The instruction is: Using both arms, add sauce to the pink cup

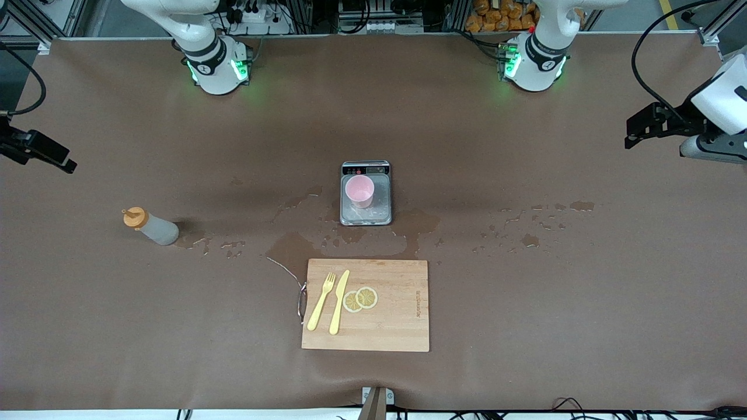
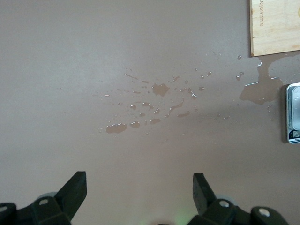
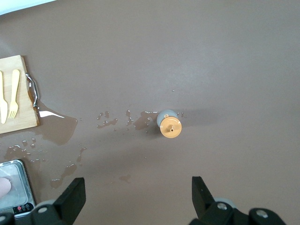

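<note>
Both sets of jaws stand wide apart and hold nothing. The left gripper (image 2: 139,194) hangs over bare brown desk (image 1: 525,326) toward the left arm's end, above a scatter of small wet spots (image 2: 154,105); one black finger (image 2: 75,190) shows at each side of the left wrist view, with only the desk between them. The right gripper (image 3: 136,197) hangs over the right arm's end of the desk, and its wrist view looks down on the sauce (image 3: 169,124), a translucent grey-white bottle with an orange cap, standing upright and apart from the fingers. In the front view the sauce (image 1: 150,226) stands alone on the desk, well apart from everything else, with a small wet patch beside it. Near the middle of the desk sits the silver scale (image 1: 366,193), and the pink cup (image 1: 359,191) stands upright on its platform, toward the display end. A larger spill (image 1: 303,245) spreads on the desk around the scale's nearer edge. Nearer to the front camera lies a wooden cutting board (image 1: 397,309) with a metal handle at the end toward the right arm; on it lie a yellow fork (image 1: 322,301), a yellow knife (image 1: 339,301) just beside it, and two lemon slices (image 1: 360,298) overlapping each other next to the knife.
</note>
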